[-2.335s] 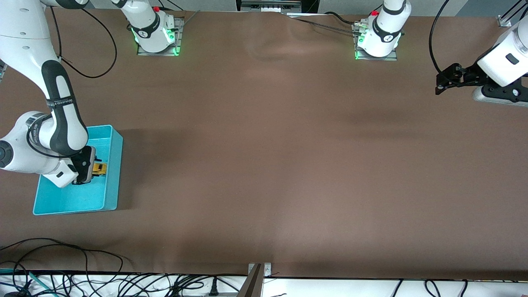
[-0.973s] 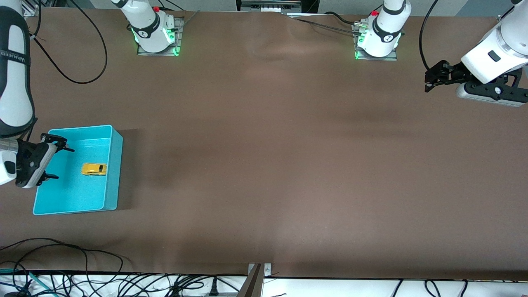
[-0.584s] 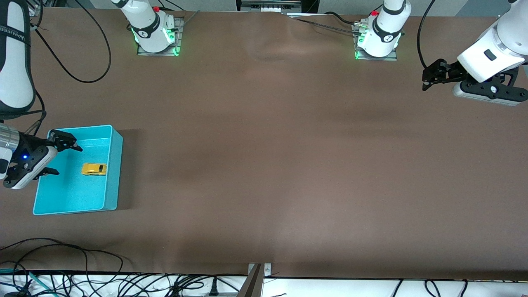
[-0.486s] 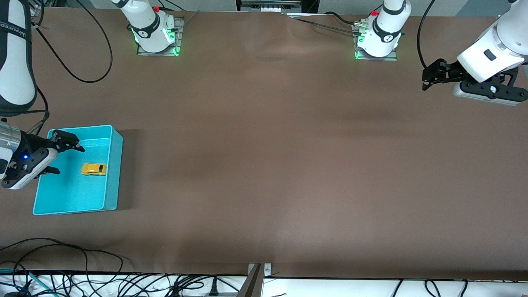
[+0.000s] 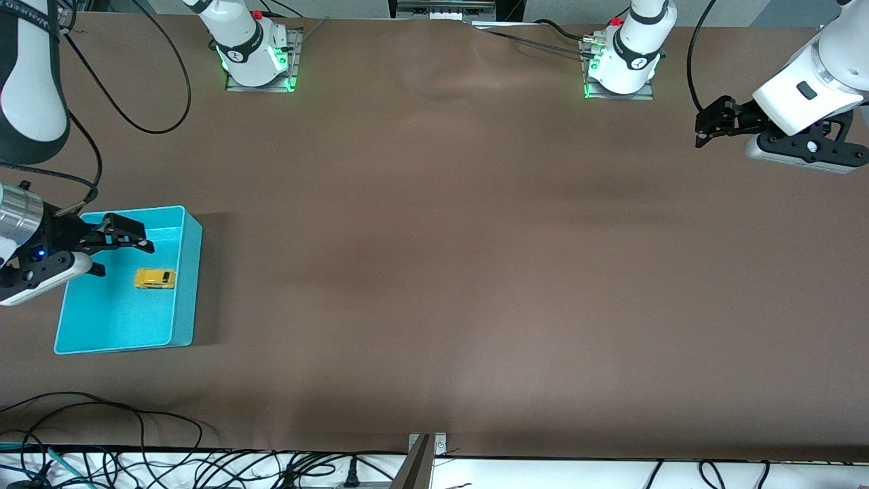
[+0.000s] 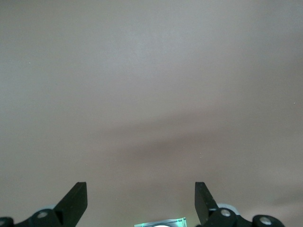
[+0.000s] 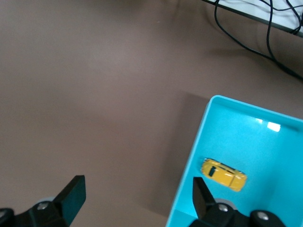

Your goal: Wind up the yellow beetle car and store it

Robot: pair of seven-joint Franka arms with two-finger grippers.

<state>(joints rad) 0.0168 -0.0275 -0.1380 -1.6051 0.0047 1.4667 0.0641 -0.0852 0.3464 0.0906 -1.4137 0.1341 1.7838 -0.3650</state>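
The yellow beetle car lies on its wheels on the floor of the turquoise bin, at the right arm's end of the table. In the right wrist view the yellow beetle car shows inside the bin, free of any finger. My right gripper hangs open and empty in the air over the bin's edge nearest the right arm's end. The right gripper has one finger over bare table and one over the bin wall. My left gripper waits open and empty over bare table at the left arm's end, and the left gripper sees brown tabletop and a bit of an arm base.
Two arm bases stand along the table edge farthest from the front camera. Black cables run below the nearest edge, with a metal bracket at its middle. A black cable loops on the table near the right arm.
My right gripper has let go of the car, risen out of the bin and swung toward the table's end, leaving the car inside. The left gripper drifted slightly inward.
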